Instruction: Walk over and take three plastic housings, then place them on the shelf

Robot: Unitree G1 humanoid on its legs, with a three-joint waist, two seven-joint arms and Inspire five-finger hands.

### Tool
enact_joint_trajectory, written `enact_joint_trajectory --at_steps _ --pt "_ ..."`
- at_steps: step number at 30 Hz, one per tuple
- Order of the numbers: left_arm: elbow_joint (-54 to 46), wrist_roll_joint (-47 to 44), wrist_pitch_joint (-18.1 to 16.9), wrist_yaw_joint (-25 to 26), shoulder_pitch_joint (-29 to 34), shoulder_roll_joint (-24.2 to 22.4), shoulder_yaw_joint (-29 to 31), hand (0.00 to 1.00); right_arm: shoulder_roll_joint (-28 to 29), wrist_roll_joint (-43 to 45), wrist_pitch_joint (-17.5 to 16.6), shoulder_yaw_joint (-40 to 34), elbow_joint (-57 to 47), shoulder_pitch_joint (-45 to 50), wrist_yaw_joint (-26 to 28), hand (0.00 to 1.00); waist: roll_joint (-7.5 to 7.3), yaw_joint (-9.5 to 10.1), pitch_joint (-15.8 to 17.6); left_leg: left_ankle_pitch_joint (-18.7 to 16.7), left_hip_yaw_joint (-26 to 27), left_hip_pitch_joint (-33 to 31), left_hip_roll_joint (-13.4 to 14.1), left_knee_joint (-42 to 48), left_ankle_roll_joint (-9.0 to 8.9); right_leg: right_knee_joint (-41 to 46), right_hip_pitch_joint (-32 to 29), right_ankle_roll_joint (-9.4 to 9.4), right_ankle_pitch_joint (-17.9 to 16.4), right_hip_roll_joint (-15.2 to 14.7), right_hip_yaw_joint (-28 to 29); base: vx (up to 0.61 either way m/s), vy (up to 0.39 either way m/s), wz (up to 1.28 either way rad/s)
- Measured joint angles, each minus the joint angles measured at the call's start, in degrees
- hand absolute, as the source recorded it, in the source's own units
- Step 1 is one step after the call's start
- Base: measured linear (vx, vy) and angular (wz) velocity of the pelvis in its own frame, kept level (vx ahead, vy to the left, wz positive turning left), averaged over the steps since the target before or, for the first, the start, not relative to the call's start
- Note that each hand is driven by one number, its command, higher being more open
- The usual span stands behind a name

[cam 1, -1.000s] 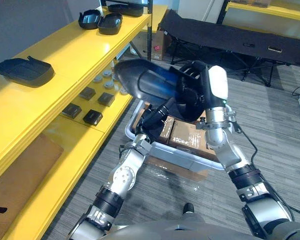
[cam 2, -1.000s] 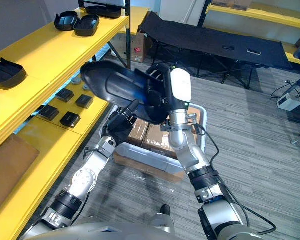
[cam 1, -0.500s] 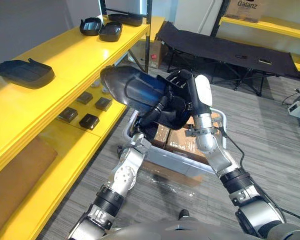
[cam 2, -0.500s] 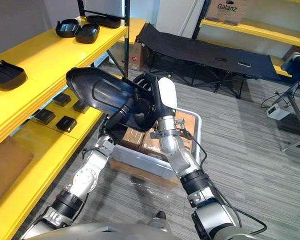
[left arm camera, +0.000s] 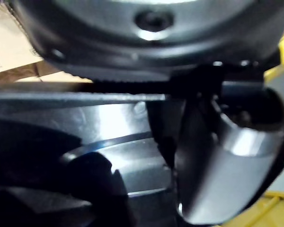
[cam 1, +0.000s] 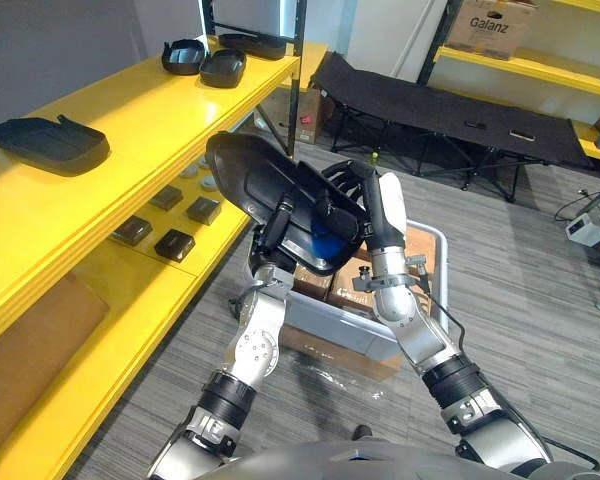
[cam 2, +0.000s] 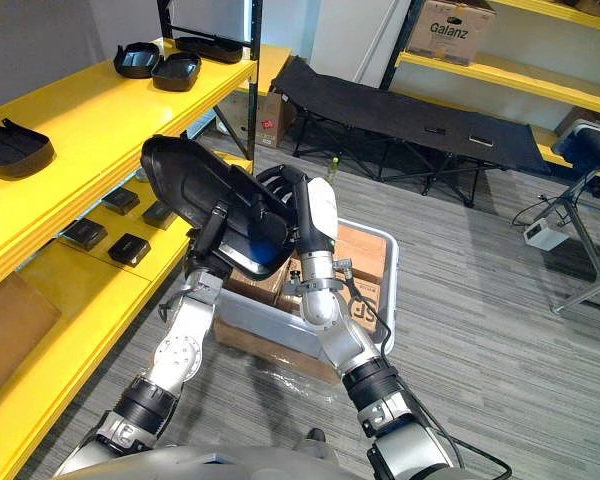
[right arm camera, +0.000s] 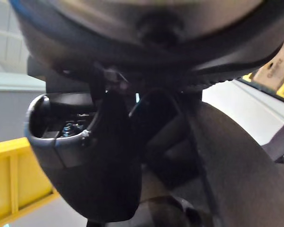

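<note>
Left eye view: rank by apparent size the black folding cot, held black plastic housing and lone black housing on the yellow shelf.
1. Black folding cot.
2. Held black plastic housing, enlarged by nearness.
3. Lone black housing on yellow shelf.

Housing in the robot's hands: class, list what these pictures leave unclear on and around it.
- Housing: near end hidden by left hand and right hand, left eye view; blurred in wrist views.
- Boxes in the bin: mostly covered by the housing, eye views.
- Small dark parts on lower shelf: too small to identify.
</note>
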Motion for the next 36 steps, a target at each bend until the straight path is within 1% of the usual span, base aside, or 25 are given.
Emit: enact_joint_trajectory --at_steps 4,6,8,11,12,13,15,17,18,19,21,22,24,26,27,30,31,32,33,35,36 --pt "0.0 0.0 -0.5 0.0 0.0 -0.8 1.8 0.00 0.0 -0.1 -0.4 1.0 -0.1 2.0 0.3 1.00 -0.15 -0.16 -0.1 0.0 0.1 0.1 0.0 0.0 -0.02 0.0 0.0 0.00 0.0 0.0 0.0 0.00 0.000 0.00" --pt "0.0 1.0 -1.3 0.0 0.0 -0.8 2.6 0.00 0.0 0.6 0.2 1.9 -0.1 3.9 0.2 1.00 -0.24 -0.12 -0.2 0.0 0.1 0.1 0.0 0.0 -0.02 0.0 0.0 0.00 0.0 0.0 0.0 0.00 0.000 0.00" --pt "0.0 1.6 -2.3 0.4 0.0 -0.9 2.6 0.00 0.4 3.2 1.0 2.3 -0.1 4.6 0.1 1.00 -0.28 -0.12 -0.2 0.0 0.3 0.1 0.0 0.0 -0.02 0.0 0.1 -0.01 0.0 0.0 0.0 0.00 0.000 0.00" --pt "-0.3 6.6 -2.7 3.2 0.0 -1.1 2.6 0.00 2.2 8.2 2.8 2.2 -0.9 4.9 -0.6 1.00 -0.27 -0.13 -0.4 0.0 0.4 0.2 0.0 0.0 -0.03 0.0 0.1 -0.02 0.0 0.0 0.0 0.00 0.000 0.00" --pt "-0.7 10.1 -2.9 4.7 0.0 -1.5 2.7 0.00 2.8 10.6 3.8 1.6 -1.8 5.3 -1.0 1.00 -0.24 -0.07 -0.4 0.0 0.4 0.2 0.0 0.0 -0.04 0.0 0.0 -0.02 0.0 0.0 0.0 0.00 0.000 0.00" --pt "-2.5 15.1 -2.9 7.3 0.1 -2.1 3.1 0.00 3.5 13.9 4.8 0.2 -3.8 6.5 -1.1 1.00 -0.23 -0.09 -0.4 -0.1 0.4 0.1 -0.1 0.0 -0.06 0.0 -0.1 -0.03 0.0 0.0 0.0 0.00 0.000 0.00" --pt "-4.7 20.2 -2.9 9.8 0.3 -2.2 3.3 0.00 3.9 16.6 5.1 -1.1 -5.7 8.1 -0.9 1.00 -0.10 -0.25 -0.5 -0.1 0.4 0.1 -0.1 0.0 -0.09 0.0 -0.1 -0.04 0.0 0.0 0.0 0.00 0.000 0.00" --pt "-7.9 29.0 -3.0 12.6 1.0 -2.4 4.6 0.00 4.0 20.5 5.2 -2.3 -9.1 10.2 0.1 1.00 0.31 -0.63 -0.7 -0.3 0.5 0.1 -0.1 0.0 -0.10 0.0 -0.3 -0.04 0.0 0.0 0.1 0.00 0.000 -0.04" --pt "-8.7 31.1 -3.0 13.4 1.0 -2.5 5.1 0.00 4.0 21.2 5.2 -2.6 -10.0 10.7 0.4 1.00 0.44 -0.80 -0.8 -0.3 0.4 0.1 -0.1 0.0 -0.10 0.0 -0.3 -0.04 0.0 0.0 0.0 0.00 0.000 0.00" --pt "-9.6 36.6 -2.9 15.8 1.0 -2.7 6.2 0.00 4.0 23.8 5.1 -3.4 -11.5 11.4 1.6 1.00 0.70 -1.18 -0.9 -0.3 0.4 0.1 -0.1 0.0 -0.09 0.0 -0.3 -0.04 -0.1 0.0 0.0 0.00 0.000 0.00" --pt "-10.6 46.2 -2.2 21.2 1.0 -3.1 10.6 0.00 4.0 29.1 4.8 -5.4 -12.6 12.0 3.9 1.00 1.19 -1.98 -1.1 -0.4 0.4 0.1 -0.1 -0.1 -0.07 0.0 -0.4 -0.05 -0.1 0.0 0.1 0.00 0.000 0.00" --pt "-10.6 48.7 -2.1 22.5 1.1 -3.2 12.1 0.00 4.0 30.3 4.8 -6.4 -12.7 12.4 4.6 1.00 1.35 -2.01 -1.2 -0.5 0.4 0.1 -0.1 -0.2 -0.03 0.0 -0.4 -0.13 -0.1 0.0 0.0 0.00 0.000 0.00" --pt "-10.6 56.2 -2.0 26.7 2.1 -3.1 18.9 0.00 3.8 34.9 4.7 -10.3 -14.7 15.3 6.9 1.00 2.15 -1.91 -1.5 -0.5 0.3 0.0 -0.1 -0.8 0.11 0.0 -0.6 -0.25 -0.2 0.2 -0.2 0.00 0.000 0.05" --pt "-10.6 58.6 -2.0 28.3 3.7 -2.6 23.8 0.00 3.5 37.0 4.4 -12.6 -15.7 17.5 8.8 1.00 2.72 -1.81 -1.5 -0.5 0.3 -0.1 -0.1 -0.9 0.10 0.0 -0.6 -0.39 -0.4 0.2 -0.4 0.00 0.000 0.05" --pt "-10.6 59.6 -2.2 28.4 5.1 -2.1 25.9 0.00 3.4 38.5 4.0 -13.5 -16.2 19.0 10.1 1.00 2.89 -1.68 -1.4 -0.5 0.2 -0.2 -0.1 -1.0 0.10 0.0 -0.7 -0.44 -0.4 0.2 -0.7 0.00 0.000 0.07" --pt "-11.1 59.7 -2.3 27.1 8.2 -1.3 27.0 0.00 3.5 39.2 3.6 -14.8 -16.2 20.7 13.2 1.00 2.96 -1.40 -1.4 -0.5 -0.2 -1.3 -0.1 -0.9 0.13 0.0 -1.3 -0.54 -0.5 0.1 -1.2 0.00 0.005 0.09" --pt "-11.8 59.6 -2.3 24.6 9.8 -1.6 26.9 0.00 3.9 40.7 3.4 -14.5 -16.2 21.1 15.5 1.00 3.02 -1.49 -1.4 -0.5 -0.4 -1.7 -0.1 -0.8 0.15 0.0 -1.7 -0.53 -0.5 0.1 -1.4 0.01 0.011 0.05" --pt "-11.9 59.6 -2.3 23.1 10.3 -1.6 26.7 0.00 4.2 40.7 3.3 -14.4 -16.3 21.5 16.2 1.00 3.08 -1.52 -1.4 -0.5 -0.6 -1.9 -0.1 -0.7 0.14 0.0 -1.7 -0.54 -0.5 0.1 -1.5 0.02 0.013 0.07" --pt "-12.6 59.5 -2.4 20.0 11.4 -1.6 26.3 0.00 4.5 40.7 3.1 -14.2 -16.4 22.2 17.4 1.00 3.22 -1.52 -1.3 -0.5 -0.8 -2.1 -0.1 -0.7 0.13 0.0 -1.7 -0.54 -0.5 0.1 -1.7 0.01 0.008 0.04" --pt "-15.4 58.8 -2.7 15.5 13.9 -1.6 25.6 0.00 4.9 40.6 3.0 -14.1 -16.4 23.3 19.1 1.00 3.41 -1.56 -1.3 -0.5 -0.8 -2.1 -0.1 -0.7 0.12 0.0 -1.8 -0.54 -0.5 0.1 -1.8 0.00 0.000 0.00" --pt "-18.5 56.5 -3.8 11.0 16.5 -1.5 25.4 0.00 5.2 40.3 2.7 -14.2 -16.4 24.2 19.6 1.00 3.62 -1.61 -1.3 -0.5 -0.8 -2.2 -0.1 -0.7 0.10 0.0 -1.8 -0.54 -0.5 0.1 -2.1 0.00 0.000 0.00"
